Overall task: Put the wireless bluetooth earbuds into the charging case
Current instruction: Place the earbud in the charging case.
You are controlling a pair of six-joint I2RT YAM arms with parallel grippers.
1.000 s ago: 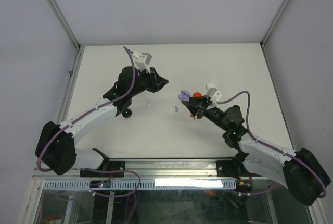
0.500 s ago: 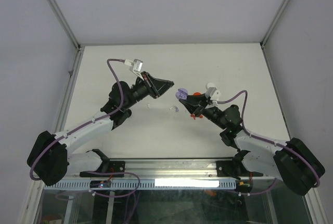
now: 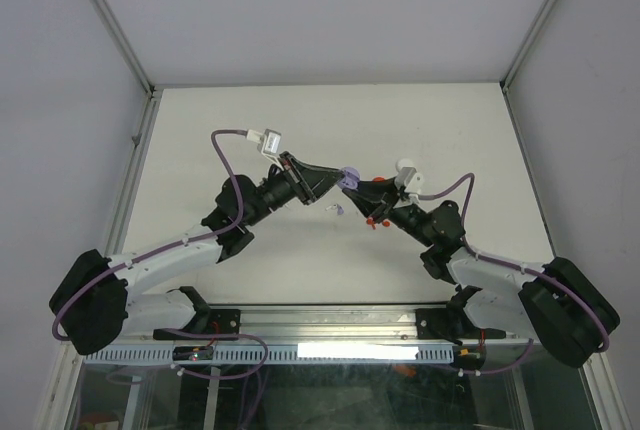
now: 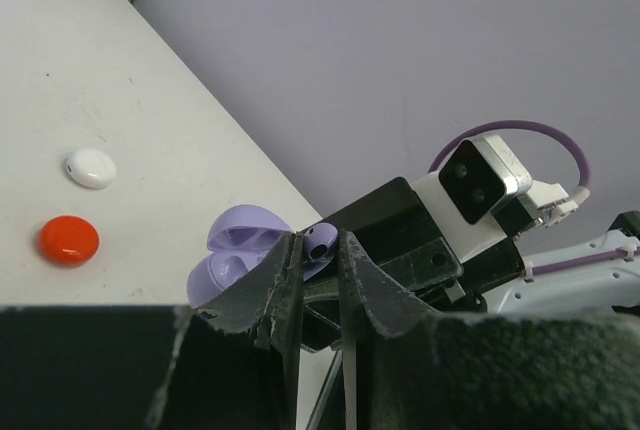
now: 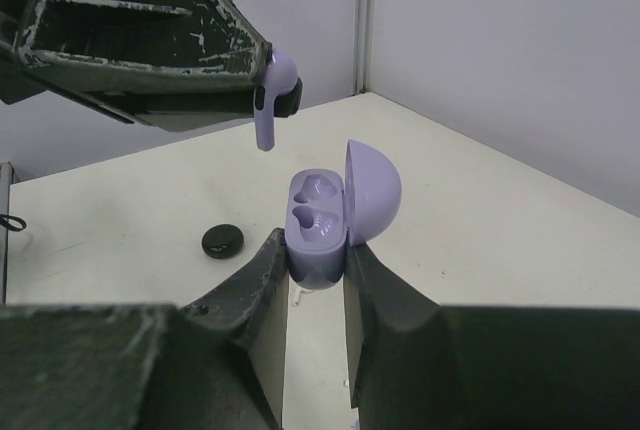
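Note:
My right gripper (image 5: 315,252) is shut on the base of an open lavender charging case (image 5: 320,218), held above the table with its lid up and both sockets empty. My left gripper (image 4: 320,246) is shut on a lavender earbud (image 4: 322,240), stem pointing down. In the right wrist view the earbud (image 5: 271,100) hangs a little above and left of the case. In the top view both grippers meet at the table's middle, at the case (image 3: 349,179). A second pale earbud (image 3: 337,211) lies on the table below them.
A red round case (image 4: 68,240) and a white round case (image 4: 90,167) lie on the table beyond the lavender case. A black round case (image 5: 222,241) lies on the table under the left arm. The white case also shows in the top view (image 3: 405,166).
My left arm has swung right and brought its gripper with the earbud up to the open case. My right gripper has shifted only slightly with the case.

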